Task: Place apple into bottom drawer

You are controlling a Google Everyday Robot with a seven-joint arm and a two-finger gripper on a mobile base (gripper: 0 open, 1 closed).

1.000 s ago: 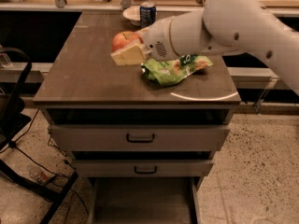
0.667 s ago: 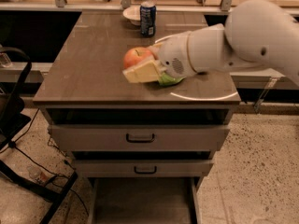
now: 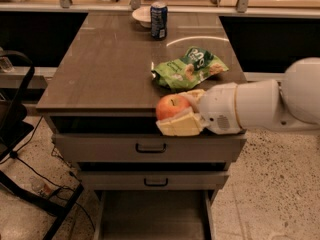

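Note:
The red-orange apple (image 3: 169,107) sits between my gripper's cream-coloured fingers (image 3: 181,125). My gripper (image 3: 176,113) is shut on the apple and holds it in front of the counter's front edge, above the top drawer. My white arm reaches in from the right. The bottom drawer (image 3: 152,218) is pulled open below, and its inside is bare.
A green snack bag (image 3: 189,66) lies on the brown counter (image 3: 110,69). A blue can (image 3: 159,20) and a white bowl (image 3: 141,15) stand at the back. Two shut drawers with handles (image 3: 150,147) sit above the open one. A black chair base (image 3: 20,134) stands left.
My gripper has carried the apple from over the counter forward and down, past the counter's front edge. The green bag is now uncovered.

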